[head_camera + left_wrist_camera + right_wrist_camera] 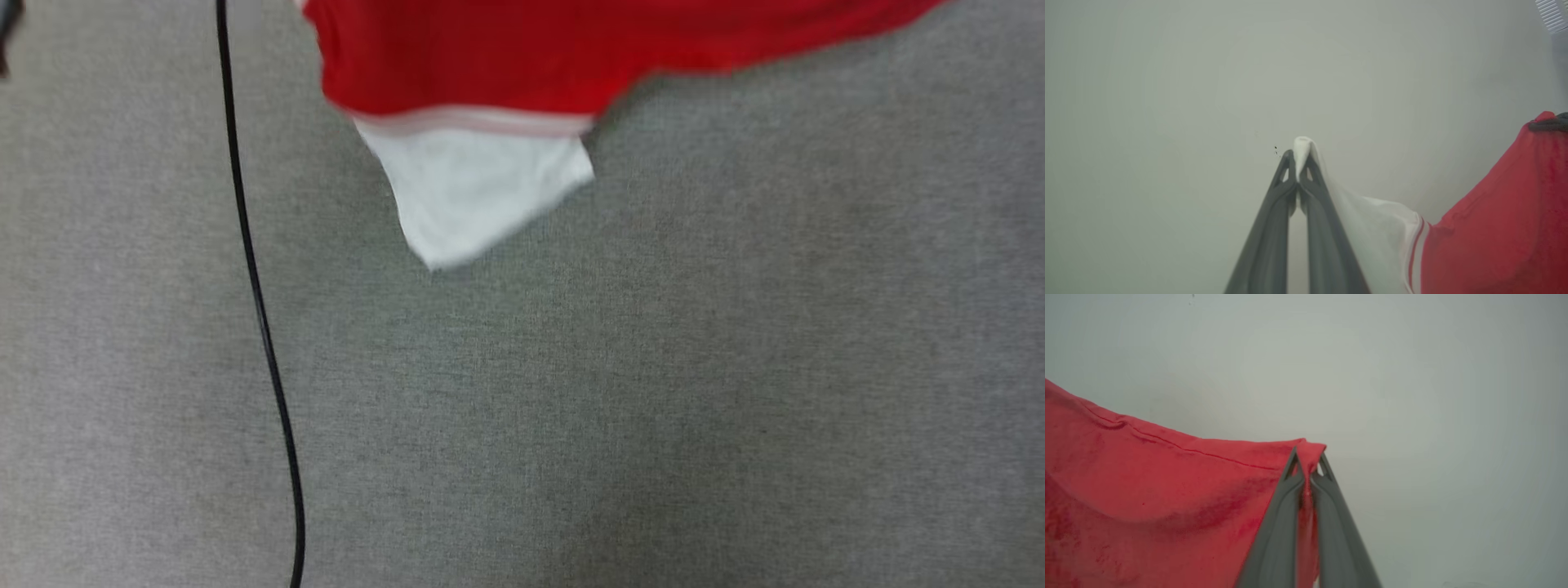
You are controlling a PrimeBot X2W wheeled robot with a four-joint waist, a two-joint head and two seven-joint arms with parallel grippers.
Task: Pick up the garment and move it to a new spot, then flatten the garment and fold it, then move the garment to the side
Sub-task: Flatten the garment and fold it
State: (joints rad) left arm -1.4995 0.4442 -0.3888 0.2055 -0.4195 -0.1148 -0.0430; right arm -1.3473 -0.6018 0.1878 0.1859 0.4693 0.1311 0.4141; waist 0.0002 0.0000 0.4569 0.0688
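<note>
Red garment (pixel 506 57) sat along the top edge of the head view, cut off by the frame and blurred. One white sleeve (pixel 482 196) pointed down from it at upper centre, tip toward lower left. Striped trim (pixel 473 121) ran where white met red. Grey woven surface (pixel 694 392) lay underneath. Thin black cable (pixel 257 294) ran top to bottom down the left third, well apart from the sleeve.

Left wrist view: left gripper (pixel 1299 161) at centre, fingers pressed together, pinching a fold of white sleeve cloth that poked out just above the tips. From there the sleeve draped to lower right, through the red-and-white trim, into the red body at the right edge. Small dark piece (pixel 1551 122) sat on the red cloth's top point at the right edge; couldn't tell what it was. Plain pale background (pixel 1167 102) behind.

Right wrist view: right gripper (pixel 1308 463) at centre, fingers closed, nipping a bunched corner of the red cloth. The cloth spread from the tips across the left half to lower left, sagging slightly, with a seam line near its upper edge. Same pale background on the right.
</note>
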